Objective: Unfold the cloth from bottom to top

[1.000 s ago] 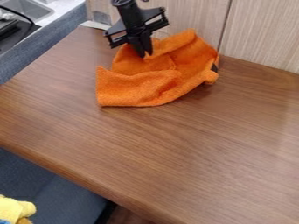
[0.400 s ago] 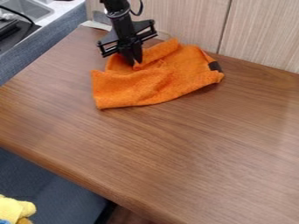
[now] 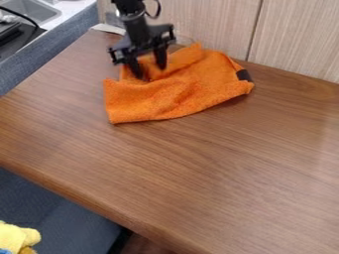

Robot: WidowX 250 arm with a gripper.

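The black gripper [image 3: 150, 72] hangs over the upper left part of the orange cloth [image 3: 179, 92], its two fingers spread apart. Between and behind the fingertips lies orange fabric, which they do not pinch. The cloth rests crumpled near the back of the wooden table [image 3: 198, 163], with a raised fold toward the wall and a flatter corner at the lower left. A dark patch [image 3: 244, 75] shows at its right edge.
A light wood-panelled wall [image 3: 298, 39] stands along the table's back edge. At the upper left are a sink [image 3: 29, 10] and a black item [image 3: 17, 37] beyond the table. Something yellow [image 3: 17, 235] lies below the table at the lower left.
The gripper has moved down and to the left, and its fingers have opened, letting go of the cloth. The cloth's raised back part has sunk and shifted left; its dark patch is more exposed.
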